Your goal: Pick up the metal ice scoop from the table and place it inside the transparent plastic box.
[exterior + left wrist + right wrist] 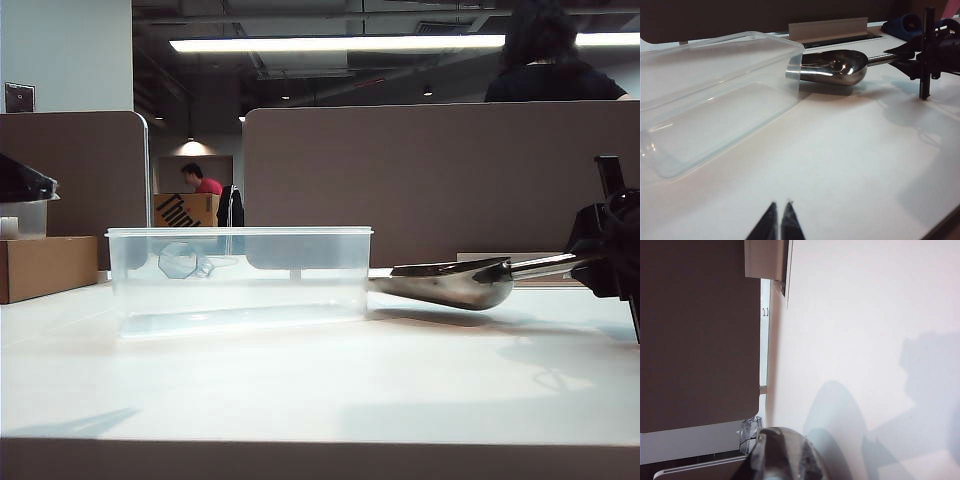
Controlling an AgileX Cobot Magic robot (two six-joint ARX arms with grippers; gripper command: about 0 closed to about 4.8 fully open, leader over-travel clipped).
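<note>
From the exterior view, the right gripper (600,262) was clamped on the rod handle of the metal ice scoop (450,281), holding its shiny trough bowl clear of the table (400,390), just beside the transparent plastic box (240,278), presumably for carrying over the rim.

The left wrist view showed the left gripper (779,220), jaws together, idle, well apart from the box.

The right wrist view showed mostly the tabletop and the partition, with the scoop's bowl at the bottom edge.

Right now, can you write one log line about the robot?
right gripper: shut on metal ice scoop, lifted | left gripper: shut, idle | transparent plastic box: empty
</note>
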